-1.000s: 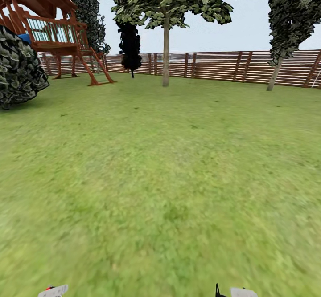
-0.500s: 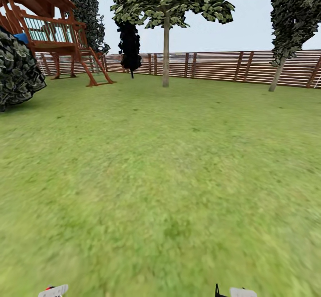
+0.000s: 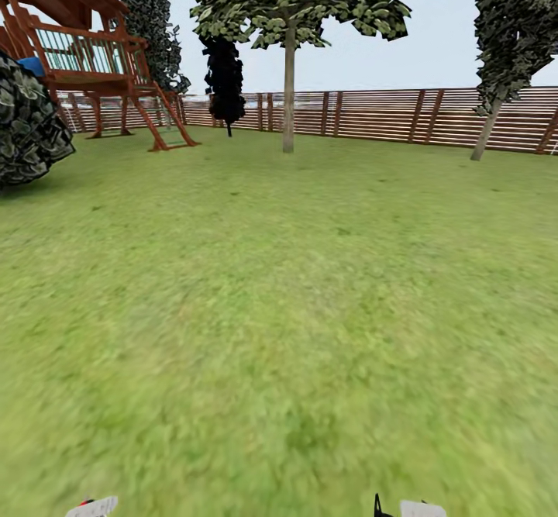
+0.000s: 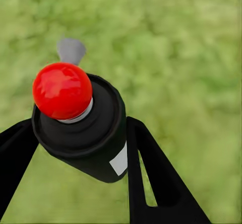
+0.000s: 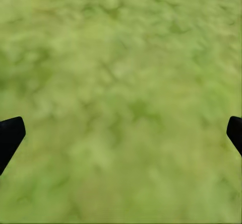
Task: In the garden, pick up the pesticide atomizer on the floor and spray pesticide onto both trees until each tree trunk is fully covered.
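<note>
We see the pesticide atomizer [image 4: 83, 126], black with a red cap, clamped between the fingers of our left claw [image 4: 80, 148] above the grass [image 3: 279, 308]. Our right claw [image 5: 121, 133] hangs spread wide with nothing in it. Two trees [image 3: 288, 98] stand at twelve and two o'clock by the fence [image 3: 387, 114].

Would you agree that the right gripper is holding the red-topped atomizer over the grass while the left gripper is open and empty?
Not quite: the sides are swapped. The left wrist view shows the left gripper shut on the atomizer; the right wrist view shows the right gripper open and empty over the grass.
</note>
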